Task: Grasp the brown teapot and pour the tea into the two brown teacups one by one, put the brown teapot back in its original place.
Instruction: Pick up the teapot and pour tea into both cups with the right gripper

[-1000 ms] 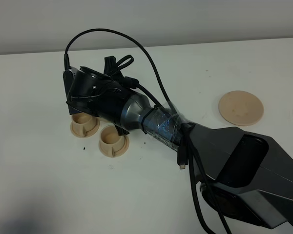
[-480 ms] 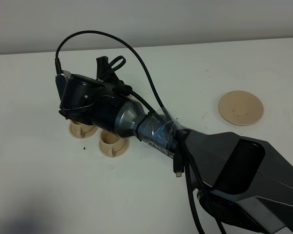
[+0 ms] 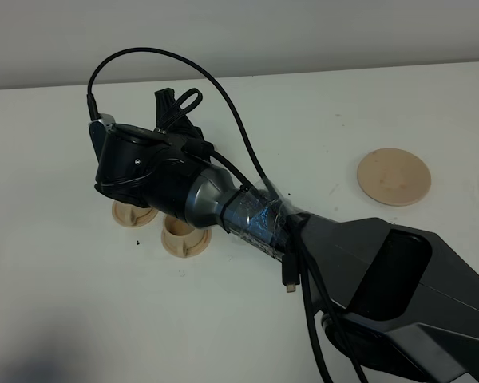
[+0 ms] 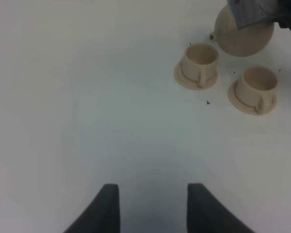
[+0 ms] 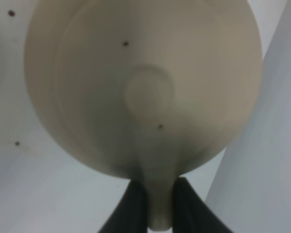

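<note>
Right gripper [image 5: 154, 206] is clamped on the handle of the brown teapot [image 5: 140, 87], which I see just beside the two brown teacups [image 4: 201, 60] [image 4: 257, 85] and well apart from the wide saucer [image 3: 393, 176]. Left gripper [image 4: 153, 208] hangs over the table [image 4: 87, 97], fingers apart.

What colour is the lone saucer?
The flat round saucer is plain pale tan; exterior high view.

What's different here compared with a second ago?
The right arm's wrist swung slightly left in the exterior view, so it now hides more of the left teacup. The right hand holds the brown teapot by its handle; no grasp or release shows. That teacup, the right teacup and the large saucer stayed put.
</note>
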You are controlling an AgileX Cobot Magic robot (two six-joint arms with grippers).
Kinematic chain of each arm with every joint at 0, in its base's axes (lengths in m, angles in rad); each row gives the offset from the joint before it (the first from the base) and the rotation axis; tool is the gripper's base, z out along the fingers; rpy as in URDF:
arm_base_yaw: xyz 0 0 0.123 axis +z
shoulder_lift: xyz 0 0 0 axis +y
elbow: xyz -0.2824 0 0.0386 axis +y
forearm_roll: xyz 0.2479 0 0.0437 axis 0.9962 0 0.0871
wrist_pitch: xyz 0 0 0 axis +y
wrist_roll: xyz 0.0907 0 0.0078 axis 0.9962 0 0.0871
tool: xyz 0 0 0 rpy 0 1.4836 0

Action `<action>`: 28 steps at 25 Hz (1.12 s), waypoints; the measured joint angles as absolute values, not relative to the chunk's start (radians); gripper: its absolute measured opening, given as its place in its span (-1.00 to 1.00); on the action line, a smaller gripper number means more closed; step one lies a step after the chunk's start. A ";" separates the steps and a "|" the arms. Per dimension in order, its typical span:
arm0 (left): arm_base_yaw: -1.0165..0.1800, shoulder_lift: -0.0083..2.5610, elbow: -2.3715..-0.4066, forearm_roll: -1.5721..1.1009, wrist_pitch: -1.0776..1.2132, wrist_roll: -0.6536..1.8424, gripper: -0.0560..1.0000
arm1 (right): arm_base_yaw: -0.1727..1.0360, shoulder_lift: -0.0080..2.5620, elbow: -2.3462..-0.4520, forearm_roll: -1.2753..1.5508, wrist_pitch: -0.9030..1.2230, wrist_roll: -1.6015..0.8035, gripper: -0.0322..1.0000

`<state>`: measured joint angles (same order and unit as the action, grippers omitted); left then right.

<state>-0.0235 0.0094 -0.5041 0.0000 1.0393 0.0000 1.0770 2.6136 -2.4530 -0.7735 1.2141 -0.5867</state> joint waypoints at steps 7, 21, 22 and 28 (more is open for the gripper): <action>-0.023 0.009 -0.504 0.000 1.039 0.000 -0.18 | 1.077 2.614 -2.453 -0.792 1.214 -0.587 -0.68; -0.023 0.009 -0.504 0.000 1.039 0.000 -0.18 | 1.077 2.614 -2.453 -0.827 1.214 -0.612 -0.68; -0.023 0.009 -0.504 0.000 1.039 0.000 -0.18 | 1.077 2.614 -2.453 -0.833 1.214 -0.612 -0.68; -0.023 0.009 -0.504 0.000 1.039 0.000 -0.18 | 1.077 2.614 -2.453 -0.854 1.211 -0.612 -0.69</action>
